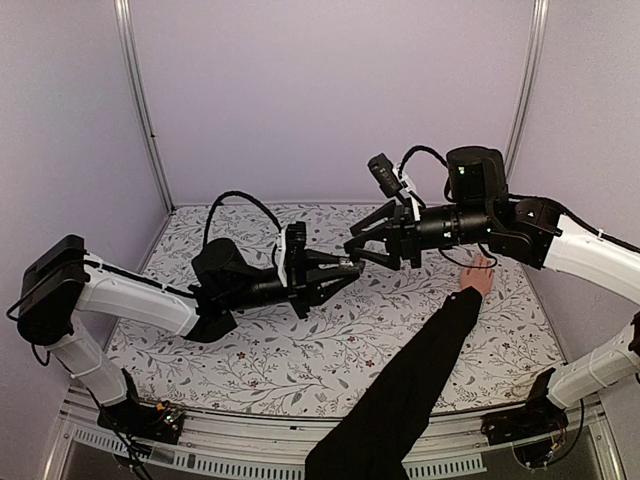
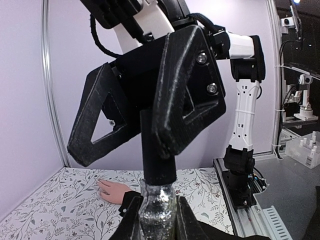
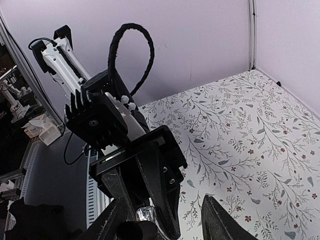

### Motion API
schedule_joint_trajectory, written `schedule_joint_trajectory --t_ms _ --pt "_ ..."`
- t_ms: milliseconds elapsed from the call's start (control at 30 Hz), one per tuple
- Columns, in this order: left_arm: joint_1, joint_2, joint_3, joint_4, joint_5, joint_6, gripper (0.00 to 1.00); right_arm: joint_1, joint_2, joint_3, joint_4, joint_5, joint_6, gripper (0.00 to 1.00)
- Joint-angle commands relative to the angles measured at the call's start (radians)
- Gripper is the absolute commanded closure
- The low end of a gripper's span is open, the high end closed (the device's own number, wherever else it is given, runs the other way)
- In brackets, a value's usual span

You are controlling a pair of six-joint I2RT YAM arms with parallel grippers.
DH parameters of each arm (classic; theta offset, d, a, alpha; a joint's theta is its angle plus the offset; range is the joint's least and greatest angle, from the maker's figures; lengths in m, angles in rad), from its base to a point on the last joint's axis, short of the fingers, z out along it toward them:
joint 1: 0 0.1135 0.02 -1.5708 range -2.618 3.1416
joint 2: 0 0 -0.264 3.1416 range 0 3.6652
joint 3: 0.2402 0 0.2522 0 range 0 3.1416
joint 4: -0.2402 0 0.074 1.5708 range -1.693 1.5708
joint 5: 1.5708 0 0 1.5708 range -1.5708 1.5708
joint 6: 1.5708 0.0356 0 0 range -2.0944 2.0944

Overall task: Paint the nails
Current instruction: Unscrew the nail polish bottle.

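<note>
My left gripper (image 1: 343, 268) is shut on a small glitter bottle (image 2: 157, 212) and holds it in the air over the middle of the table. The bottle's black cap (image 2: 158, 155) points at my right gripper (image 1: 364, 247). That gripper is open, with the cap between its fingers (image 2: 186, 95) and close to one of them. In the right wrist view the cap (image 3: 135, 231) and the bottle neck (image 3: 146, 214) show between the wide-apart fingers. A bare hand (image 1: 478, 276) with a black sleeve (image 1: 410, 385) lies flat at the right. Its nails are too small to make out; the hand also shows in the left wrist view (image 2: 113, 190).
A floral mat (image 1: 300, 350) covers the table. Lilac walls and metal posts (image 1: 140, 100) close it in at the back and sides. The right arm's base and rail (image 2: 241, 172) stand at the table's edge. A white rack (image 2: 305, 150) sits off the table.
</note>
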Motion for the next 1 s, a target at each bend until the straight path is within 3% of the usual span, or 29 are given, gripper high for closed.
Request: schedule_joint_trajectory --t_ms 0,500,733,967 --pt "-0.002 -0.026 -0.004 0.032 0.019 0.003 1.0 0.002 -0.01 0.038 -0.081 -0.015 -0.027 0.47" --pt "-0.002 -0.011 0.002 0.036 0.018 -0.002 1.0 0.001 0.003 0.074 -0.175 -0.019 -0.079 0.63" --pt "-0.001 -0.004 0.008 0.033 0.016 -0.005 1.0 0.001 0.008 0.082 -0.184 -0.019 -0.087 0.84" --pt "0.0 0.005 0.019 0.018 0.026 -0.007 1.0 0.001 0.002 0.087 -0.182 -0.019 -0.098 0.98"
